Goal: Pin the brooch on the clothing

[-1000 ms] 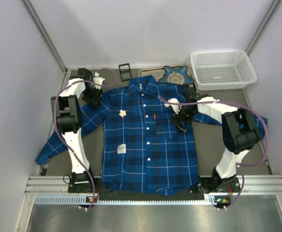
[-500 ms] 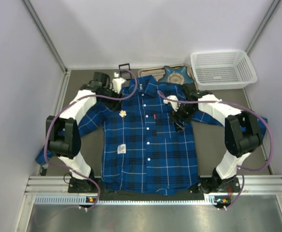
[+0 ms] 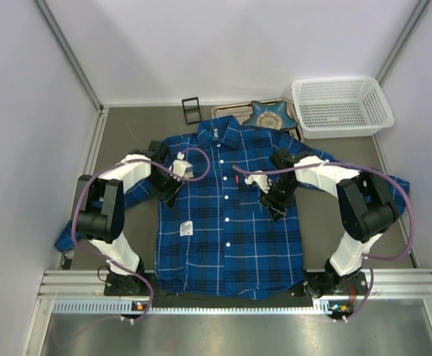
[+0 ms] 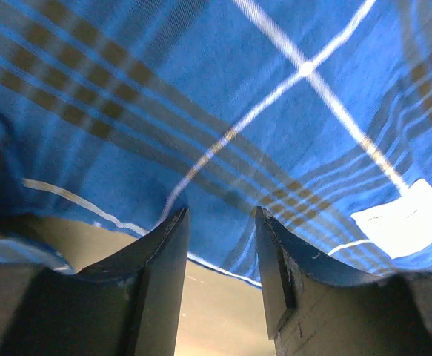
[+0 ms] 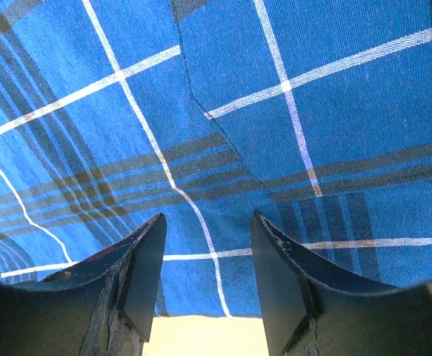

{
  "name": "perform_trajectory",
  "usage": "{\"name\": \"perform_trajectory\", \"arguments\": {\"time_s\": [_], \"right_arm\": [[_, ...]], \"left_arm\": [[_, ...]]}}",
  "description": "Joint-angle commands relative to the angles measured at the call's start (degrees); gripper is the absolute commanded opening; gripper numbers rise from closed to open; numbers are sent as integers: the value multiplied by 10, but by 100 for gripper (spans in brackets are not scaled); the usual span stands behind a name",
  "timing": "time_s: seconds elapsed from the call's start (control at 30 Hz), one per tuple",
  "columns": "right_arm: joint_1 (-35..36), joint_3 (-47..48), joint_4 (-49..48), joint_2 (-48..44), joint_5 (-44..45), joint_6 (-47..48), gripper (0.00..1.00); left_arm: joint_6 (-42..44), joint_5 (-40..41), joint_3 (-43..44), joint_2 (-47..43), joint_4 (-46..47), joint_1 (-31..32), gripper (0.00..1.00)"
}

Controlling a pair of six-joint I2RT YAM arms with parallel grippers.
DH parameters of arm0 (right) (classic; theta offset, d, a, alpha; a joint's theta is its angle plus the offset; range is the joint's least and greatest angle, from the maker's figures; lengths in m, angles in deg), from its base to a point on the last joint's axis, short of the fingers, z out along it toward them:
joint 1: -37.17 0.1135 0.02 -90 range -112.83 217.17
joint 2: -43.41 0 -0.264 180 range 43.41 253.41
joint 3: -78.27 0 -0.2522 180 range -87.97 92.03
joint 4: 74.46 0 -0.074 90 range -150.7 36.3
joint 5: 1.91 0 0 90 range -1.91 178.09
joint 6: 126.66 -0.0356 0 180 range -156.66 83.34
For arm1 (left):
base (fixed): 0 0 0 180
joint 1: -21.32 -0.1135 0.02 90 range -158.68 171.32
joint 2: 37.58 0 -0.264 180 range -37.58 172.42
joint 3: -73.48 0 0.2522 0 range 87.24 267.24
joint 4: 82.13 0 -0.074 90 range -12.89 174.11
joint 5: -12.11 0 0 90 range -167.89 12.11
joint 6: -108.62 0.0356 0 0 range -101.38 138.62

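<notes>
The plaid shirt (image 3: 227,215) lies flat and face up on the table, collar at the far end. My left gripper (image 3: 168,191) hangs low over its left chest near the side edge, open and empty. In the left wrist view (image 4: 219,215) the fingers frame plaid cloth (image 4: 201,96) and a white label (image 4: 408,215). My right gripper (image 3: 275,204) is open and empty just above the chest pocket. In the right wrist view (image 5: 207,219) the pocket seam (image 5: 223,133) runs between the fingers. The brooch partly shows beside my left gripper in the top view.
A white mesh basket (image 3: 340,104) stands at the back right. A blue star-shaped dish (image 3: 270,115) sits behind the collar, and a small black frame (image 3: 191,110) to its left. The shirt's sleeves spread out to both sides.
My left arm has swung from the back left corner to over the shirt's left chest, where the brooch showed before. My right gripper has shifted slightly nearer over the pocket.
</notes>
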Motion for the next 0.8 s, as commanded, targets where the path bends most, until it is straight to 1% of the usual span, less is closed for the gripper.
{"name": "perform_trajectory", "arguments": {"time_s": [0.0, 0.13, 0.17, 0.2, 0.27, 0.3, 0.33, 0.37, 0.4, 0.43, 0.5, 0.53, 0.57, 0.6, 0.67, 0.77], "right_arm": [[3, -20, 11, 22, 48, 28, 51], [2, -27, 26, 14, 65, 52, 51], [2, -27, 27, 11, 63, 53, 51], [3, -22, 29, 9, 57, 51, 51], [3, -14, 35, -1, 38, 46, 51], [2, -5, 35, -4, 32, 42, 51], [3, -1, 38, -7, 23, 38, 51], [3, 2, 38, -12, 21, 37, 51], [3, 7, 39, -14, 20, 34, 51], [2, 11, 40, -15, 17, 33, 52], [3, 20, 44, -23, 13, 27, 52], [3, 22, 46, -25, 7, 25, 52], [3, 25, 49, -27, 5, 22, 52], [3, 29, 50, -27, 2, 18, 53], [2, 29, 51, -27, 3, 14, 53], [3, 26, 50, -25, 6, 10, 54]], "left_arm": [[59, 42, -31, -7, -36, 1, 46], [72, 69, -53, -12, -49, -5, 46], [71, 58, -44, -26, -49, -13, 45], [65, 26, -35, -38, -43, -18, 45], [40, -10, -10, -72, -21, -17, 48], [28, -32, -3, -78, 6, -15, 50], [-5, -39, 6, -82, 17, -13, 52], [-21, -45, 29, -78, 26, -5, 54], [-38, -43, 39, -74, 40, 1, 56], [-73, -22, 48, -70, 72, 8, 57], [-95, 9, 61, -58, 109, 34, 60], [-118, 33, 61, -56, 157, 41, 62], [-130, 50, 60, -48, 178, 53, 64], [-138, 65, 63, -42, 192, 60, 98], [-149, 92, 75, -17, 217, 77, 99], [-151, 151, 91, 18, 226, 102, 99]]}}
